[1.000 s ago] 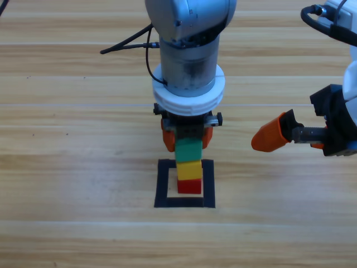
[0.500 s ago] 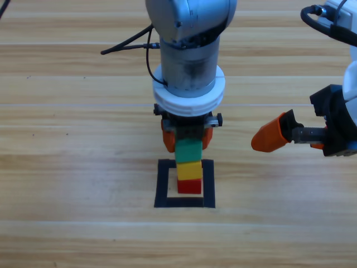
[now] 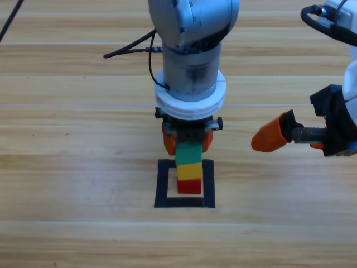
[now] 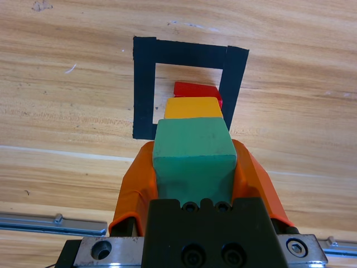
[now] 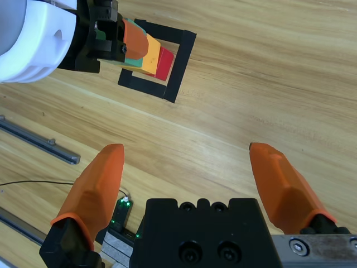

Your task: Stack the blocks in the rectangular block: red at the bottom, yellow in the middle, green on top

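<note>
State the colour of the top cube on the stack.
Teal-green: the small matte cube shows best in the left wrist view, between the left gripper's orange jaws.

Grey arms, orange-jawed pincer (image 3: 187,139), black cables

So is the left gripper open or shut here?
Shut: left gripper jaws press both sides of the green cube atop yellow.

Left gripper (image 3: 187,143) and its arm block the stack from above and from the table's far side. Near edge of the tape square (image 3: 184,201) open. Right gripper (image 3: 271,135) hangs toward the table's (image 3: 67,167) right edge, jaws spread; bare wood between.
</note>
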Motion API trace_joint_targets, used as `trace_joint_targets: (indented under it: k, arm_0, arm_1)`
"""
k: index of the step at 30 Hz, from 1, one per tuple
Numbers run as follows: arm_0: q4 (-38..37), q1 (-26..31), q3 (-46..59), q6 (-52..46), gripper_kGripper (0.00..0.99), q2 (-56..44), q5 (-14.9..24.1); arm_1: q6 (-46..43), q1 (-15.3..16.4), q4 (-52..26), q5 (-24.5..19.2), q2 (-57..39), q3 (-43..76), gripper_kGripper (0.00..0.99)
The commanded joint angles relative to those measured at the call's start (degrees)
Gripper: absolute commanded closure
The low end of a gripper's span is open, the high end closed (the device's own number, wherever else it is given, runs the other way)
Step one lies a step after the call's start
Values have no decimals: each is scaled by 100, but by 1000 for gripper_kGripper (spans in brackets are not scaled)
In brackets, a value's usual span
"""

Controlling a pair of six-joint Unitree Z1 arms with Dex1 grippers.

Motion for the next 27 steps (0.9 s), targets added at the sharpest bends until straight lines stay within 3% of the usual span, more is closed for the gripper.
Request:
trace_joint_targets:
  k: [1, 3, 4, 11, 14, 17, 20, 27]
  arm_0:
    - [5, -130, -6, 79, 160, 228, -12]
    - [5, -121, 21, 79, 22, 157, 5]
    - [14, -121, 21, 88, 1, 113, 14]
    - [14, -121, -6, 149, 0, 61, 40]
    - [32, -173, -313, 220, 0, -159, 295]
    - [23, -472, -366, 264, 0, -722, 963]
    - [23, -1061, -278, 343, 0, -1249, 1868]
    - [-39, -2169, 504, 237, 0, -1996, 2985]
  arm_1:
    - [-20, -138, -108, 35, -54, 162, 0]
    - [-20, -129, -108, -88, -54, 162, 0]
    - [-20, -129, -108, -132, -54, 162, 0]
    - [-135, -129, -134, -211, 34, 144, 0]
    - [-152, -129, -134, -211, 131, 118, 0]
    - [-152, -129, -134, -220, 131, 83, 0]
    - [-170, -138, -160, -264, 131, 74, 0]
    - [-196, -138, -160, -387, 131, 74, 0]
